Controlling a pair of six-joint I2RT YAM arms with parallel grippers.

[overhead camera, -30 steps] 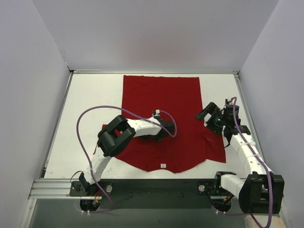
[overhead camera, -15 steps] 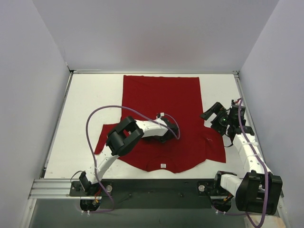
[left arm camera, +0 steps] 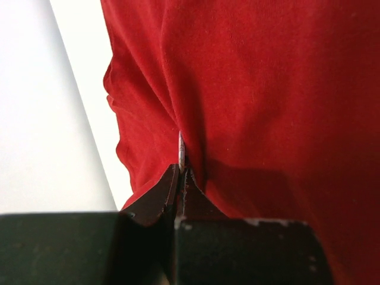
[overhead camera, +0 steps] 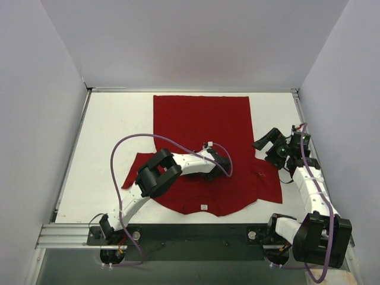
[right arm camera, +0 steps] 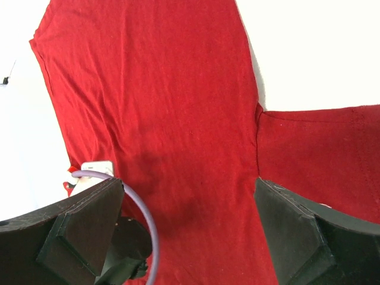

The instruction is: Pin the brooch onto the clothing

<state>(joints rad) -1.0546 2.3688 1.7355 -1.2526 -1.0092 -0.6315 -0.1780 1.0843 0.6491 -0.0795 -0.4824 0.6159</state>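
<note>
In the top view, the red T-shirt (overhead camera: 202,119) lies spread flat on the white desk (overhead camera: 113,130) at the centre of the frame. Its hem is toward the top and its collar toward the bottom, where a small white label (overhead camera: 203,206) shows. The left arm reaches in from the lower left with a purple cable (overhead camera: 127,142) looping above it. The left tool (overhead camera: 224,164) is over the shirt's body, near the centre; how its fingers stand cannot be told from here. The right tool (overhead camera: 265,141) is at the right of the frame, over the desk just beside the shirt's right edge and above the right sleeve, with its fingers spread.

In the left wrist view, the left tool (left arm camera: 180,169) rises from the bottom edge with its dark fingers pressed together. It pinches a thin pale sliver (left arm camera: 181,148) that stands up from the tips; what the sliver is cannot be told. The T-shirt (left arm camera: 267,89) fills most of the frame and creases toward the tips. Bare desk (left arm camera: 47,119) shows at the left.

In the right wrist view, the right tool (right arm camera: 193,231) is spread wide, with one finger (right arm camera: 83,225) at the lower left and the other at the lower right, nothing between them. Below lies the T-shirt (right arm camera: 166,89), its sleeve running to the right edge. White desk (right arm camera: 309,47) shows at the upper right, and the purple cable (right arm camera: 142,214) curves at the lower left.
</note>
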